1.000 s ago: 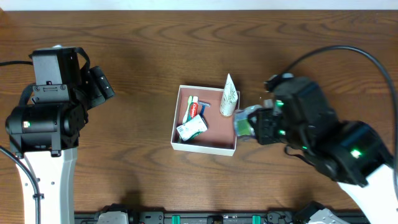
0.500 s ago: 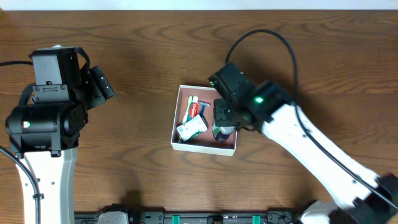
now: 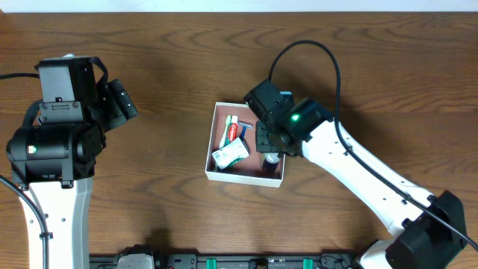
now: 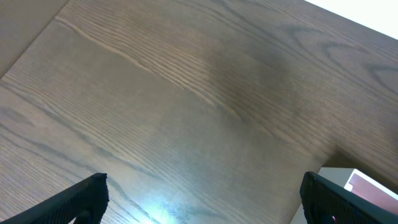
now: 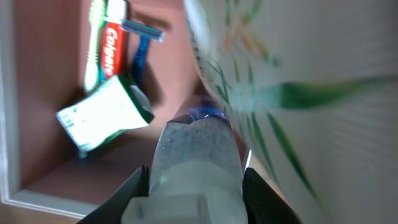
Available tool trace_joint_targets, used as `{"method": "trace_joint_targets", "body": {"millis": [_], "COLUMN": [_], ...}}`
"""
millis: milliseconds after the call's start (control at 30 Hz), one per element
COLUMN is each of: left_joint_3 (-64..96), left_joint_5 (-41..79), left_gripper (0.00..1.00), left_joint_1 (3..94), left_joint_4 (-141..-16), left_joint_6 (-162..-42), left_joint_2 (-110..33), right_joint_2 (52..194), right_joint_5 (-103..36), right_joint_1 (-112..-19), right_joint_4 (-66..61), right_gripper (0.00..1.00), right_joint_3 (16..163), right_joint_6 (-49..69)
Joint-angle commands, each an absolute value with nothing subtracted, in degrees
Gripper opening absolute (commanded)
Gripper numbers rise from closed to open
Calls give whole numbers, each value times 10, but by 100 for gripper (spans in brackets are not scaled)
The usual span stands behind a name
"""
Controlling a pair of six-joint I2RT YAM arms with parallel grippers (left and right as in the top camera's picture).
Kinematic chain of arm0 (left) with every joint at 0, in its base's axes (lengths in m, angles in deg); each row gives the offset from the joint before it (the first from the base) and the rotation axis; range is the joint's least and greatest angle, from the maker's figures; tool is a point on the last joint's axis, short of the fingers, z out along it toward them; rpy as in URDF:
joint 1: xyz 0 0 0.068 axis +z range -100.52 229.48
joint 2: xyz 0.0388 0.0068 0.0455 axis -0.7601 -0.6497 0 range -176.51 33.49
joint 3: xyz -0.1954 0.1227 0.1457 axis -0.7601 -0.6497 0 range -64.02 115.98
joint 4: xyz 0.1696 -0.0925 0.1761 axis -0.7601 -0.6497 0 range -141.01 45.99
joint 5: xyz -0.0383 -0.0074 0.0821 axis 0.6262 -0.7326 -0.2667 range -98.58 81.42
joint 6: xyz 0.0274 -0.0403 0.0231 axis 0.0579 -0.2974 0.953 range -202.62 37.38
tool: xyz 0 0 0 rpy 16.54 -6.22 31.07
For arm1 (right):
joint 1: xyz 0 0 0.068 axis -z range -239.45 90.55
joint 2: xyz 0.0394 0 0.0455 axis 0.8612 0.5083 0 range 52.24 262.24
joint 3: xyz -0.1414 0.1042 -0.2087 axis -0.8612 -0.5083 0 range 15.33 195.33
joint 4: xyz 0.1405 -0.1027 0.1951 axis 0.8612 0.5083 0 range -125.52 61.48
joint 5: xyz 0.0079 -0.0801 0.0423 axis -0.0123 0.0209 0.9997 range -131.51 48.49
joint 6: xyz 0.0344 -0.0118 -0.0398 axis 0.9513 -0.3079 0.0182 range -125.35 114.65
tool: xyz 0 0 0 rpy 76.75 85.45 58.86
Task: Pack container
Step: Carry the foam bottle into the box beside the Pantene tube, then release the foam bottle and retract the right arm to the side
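The container [image 3: 210, 153] is a shallow white-walled box with a pink-brown inside at the table's middle. In it lie a red toothpaste tube [image 3: 236, 131], a green toothbrush [image 5: 93, 43], a blue razor [image 5: 142, 45] and a white-green packet [image 3: 230, 154]. My right gripper [image 3: 269, 143] is over the box's right part, shut on a clear bottle with a white cap [image 5: 198, 163], its far end down in the box. A white tube with green leaves [image 5: 298, 81] stands right beside the bottle. My left gripper [image 4: 205, 200] is open and empty over bare table, left of the box.
The box's corner [image 4: 365, 183] shows at the lower right of the left wrist view. The left arm's body [image 3: 52, 142] stands at the table's left. The right arm [image 3: 373, 187] and its cable [image 3: 328, 60] reach in from the lower right.
My right gripper has carried the bottle from right of the box to over its right part and lowered it inside. The left arm has not moved.
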State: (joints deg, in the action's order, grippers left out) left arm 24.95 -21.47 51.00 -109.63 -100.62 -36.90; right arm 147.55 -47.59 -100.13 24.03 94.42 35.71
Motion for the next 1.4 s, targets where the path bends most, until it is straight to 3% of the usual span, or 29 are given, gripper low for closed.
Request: {"method": "trace_joint_targets", "body": {"millis": [0, 333, 700, 800, 867, 967, 1167, 1367], "left_joint_3": [255, 255, 255, 255, 255, 255, 255, 255], "left_joint_5": [-224, -224, -224, -224, -224, -224, -224, -224], "left_gripper": [98, 98, 98, 98, 98, 98, 98, 98], "left_joint_1": [513, 513, 513, 513, 513, 513, 513, 513], "left_joint_4": [-1098, -1098, -1098, -1098, -1098, -1098, -1098, -1098], "left_joint_6": [-1003, -1003, -1003, -1003, -1003, -1003, -1003, -1003], "left_joint_2": [-369, -369, -369, -369, -369, -369, -369, -369], "right_joint_2": [1469, 1459, 1337, 1283, 1235, 1170, 1074, 1029], "right_joint_5": [-479, -481, -490, -491, -498, -526, -639, -635], "right_joint_1": [-1008, -1008, -1008, -1006, -1000, -986, -959, -958], "right_joint_4": [220, 188, 180, 181, 182, 180, 167, 170], "right_gripper": [28, 61, 69, 79, 91, 99, 99, 99], "right_joint_3": [918, 911, 911, 911, 911, 911, 911, 911], "right_joint_6": [375, 346, 300, 234, 187, 140, 122, 122]}}
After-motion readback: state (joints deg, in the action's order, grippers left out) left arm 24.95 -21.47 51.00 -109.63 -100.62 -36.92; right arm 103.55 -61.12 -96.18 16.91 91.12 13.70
